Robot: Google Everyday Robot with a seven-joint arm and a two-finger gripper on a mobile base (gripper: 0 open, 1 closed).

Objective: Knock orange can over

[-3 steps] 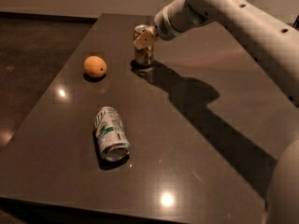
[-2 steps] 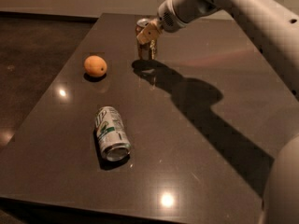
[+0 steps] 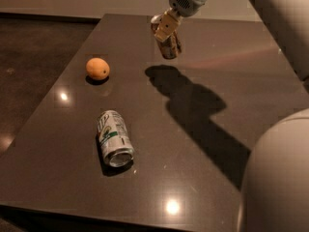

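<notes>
The orange can (image 3: pixel 170 46) is seen at the far end of the table (image 3: pixel 72 178). It is tipped, with its long side leaning and its bottom end lower and to the right. Its shadow is thrown on the table apart from it, so the can seems to be held up in the air. The gripper (image 3: pixel 163 27) is placed right at the can's top end, closed on it, so the can hangs just below. To be knocked over, the can must be laid flat. The orange fruit (image 3: pixel 97 68) and the white-and-green can (image 3: pixel 115 138), which is lying down, are well apart from it, nearer and to the left.
</notes>
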